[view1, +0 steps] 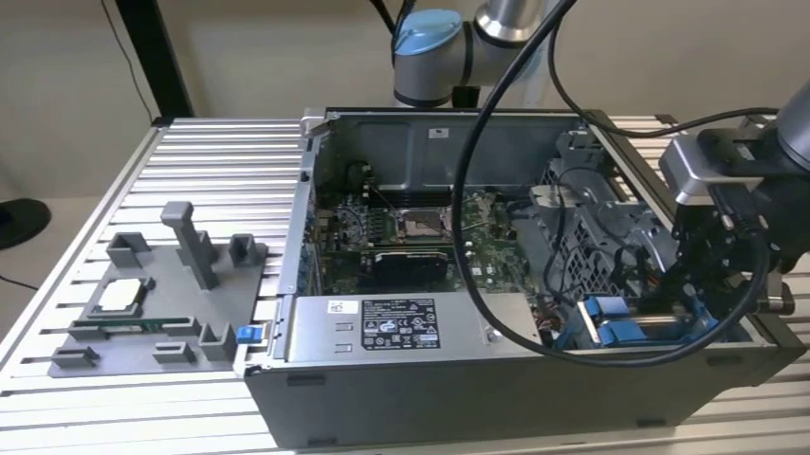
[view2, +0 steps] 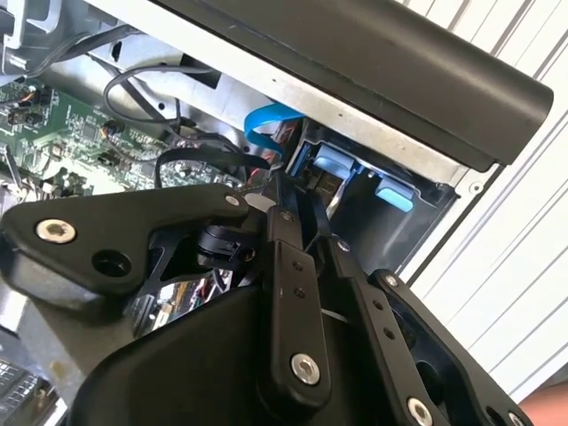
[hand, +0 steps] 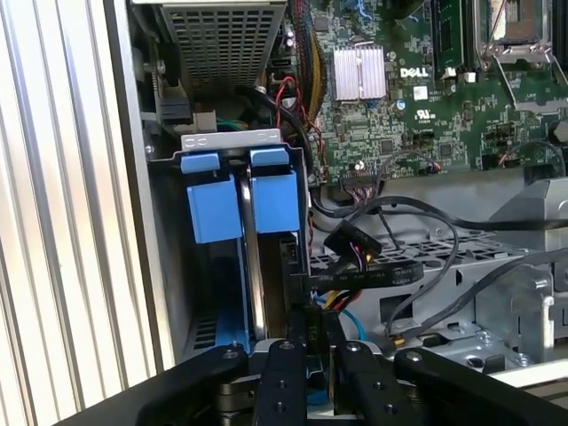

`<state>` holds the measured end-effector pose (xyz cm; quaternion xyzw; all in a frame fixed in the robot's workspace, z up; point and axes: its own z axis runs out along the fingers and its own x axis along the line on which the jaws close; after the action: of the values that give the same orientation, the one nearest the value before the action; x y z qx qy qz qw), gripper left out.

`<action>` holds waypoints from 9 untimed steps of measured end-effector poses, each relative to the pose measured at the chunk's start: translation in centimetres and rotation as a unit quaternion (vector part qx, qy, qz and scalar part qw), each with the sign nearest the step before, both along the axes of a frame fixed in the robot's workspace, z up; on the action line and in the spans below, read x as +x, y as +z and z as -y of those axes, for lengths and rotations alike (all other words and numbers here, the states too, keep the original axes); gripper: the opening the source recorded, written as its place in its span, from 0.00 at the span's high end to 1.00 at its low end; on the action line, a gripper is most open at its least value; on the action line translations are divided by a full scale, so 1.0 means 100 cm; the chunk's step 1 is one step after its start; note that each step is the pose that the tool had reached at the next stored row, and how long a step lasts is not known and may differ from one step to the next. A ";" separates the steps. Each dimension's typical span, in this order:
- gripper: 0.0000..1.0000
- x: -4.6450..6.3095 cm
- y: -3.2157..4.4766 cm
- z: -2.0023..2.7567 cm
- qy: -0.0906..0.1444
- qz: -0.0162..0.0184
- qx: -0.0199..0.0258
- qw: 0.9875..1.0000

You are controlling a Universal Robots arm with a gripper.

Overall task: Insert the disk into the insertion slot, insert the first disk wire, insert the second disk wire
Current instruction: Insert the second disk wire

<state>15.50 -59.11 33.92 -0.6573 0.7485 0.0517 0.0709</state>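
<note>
The disk [hand: 254, 266] stands edge-on in the insertion slot [hand: 201, 163], its blue carrier [hand: 213, 209] flush under the square blue tabs. In the exterior view the slot [view1: 613, 322] sits in the open computer case's near corner at the exterior view's right. My black gripper [view1: 693, 301] reaches down into that corner beside the slot. In the first wrist view the gripper [hand: 315, 318] has its fingers [hand: 294, 342] close together on the black connector [hand: 304, 288] of a disk wire, right at the disk's end. The second wrist view has the gripper [view2: 286, 197] pointing at the blue tabs [view2: 335, 162].
A flat black cable [hand: 377, 274] and red, yellow and black wires [hand: 358, 256] loop beside the slot. The motherboard [view1: 405, 227], grey metal drive cage [view1: 595, 237] and labelled power-supply box [view1: 398, 327] crowd the case. A grey fixture [view1: 152, 303] stands on the table at the exterior view's left.
</note>
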 end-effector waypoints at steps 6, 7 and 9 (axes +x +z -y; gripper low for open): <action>1.00 0.001 -0.0005 0.0003 0.000 0.000 0.000 1.000; 1.00 0.001 -0.0007 0.0003 0.000 0.000 0.000 1.000; 1.00 0.001 -0.0012 0.0004 -0.001 0.000 0.000 1.000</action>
<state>15.55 -59.15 33.80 -0.6566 0.7491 0.0516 0.0709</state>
